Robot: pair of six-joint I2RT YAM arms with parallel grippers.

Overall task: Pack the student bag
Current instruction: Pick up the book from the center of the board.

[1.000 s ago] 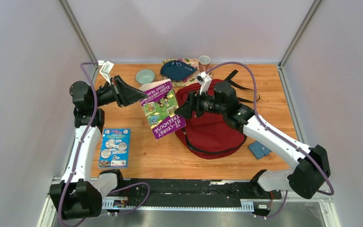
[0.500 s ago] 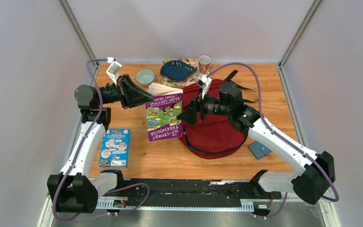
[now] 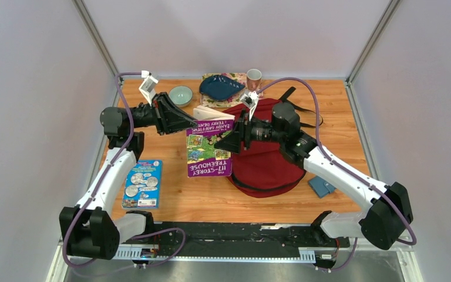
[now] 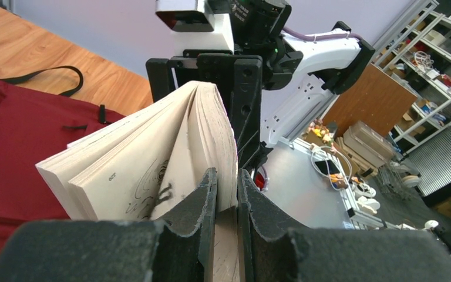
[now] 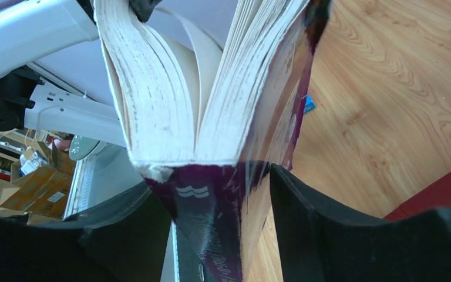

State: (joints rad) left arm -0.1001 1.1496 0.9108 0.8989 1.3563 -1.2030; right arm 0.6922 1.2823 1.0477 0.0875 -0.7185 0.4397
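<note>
1. Pale grey walls are closing in a wooden counter (image 3: 170, 194), and the student bag (image 3: 264, 167) is lying on its right half, under my right arm. I cannot tell whether its mouth is open.
2. Nothing is showing inside the bag, so I am judging the packing to be at an early stage.
3. I am holding a purple book (image 3: 208, 150) in the air just left of the bag. My left jaws (image 4: 227, 182) are pinching a thin sheaf of its pages by the fore-edge, and the rest are fanning loose.
4. My right jaws (image 5: 211, 188) are standing spread on either side of the book's spine. A sliver of gap is showing on one side, so I am judging that they are not clamping it.
5. What is waiting:
   - getting this book into the bag
   - a blue book (image 3: 142, 183), lying flat near my left base
   - a small blue wallet (image 3: 322, 186), lying just right of the bag
6. I am counting one bag, two books and one wallet. At the far edge I am counting one pale bowl (image 3: 180, 94), one dark blue dish (image 3: 221, 86) on one patterned mat (image 3: 209, 77), and one cup (image 3: 253, 76).
</note>
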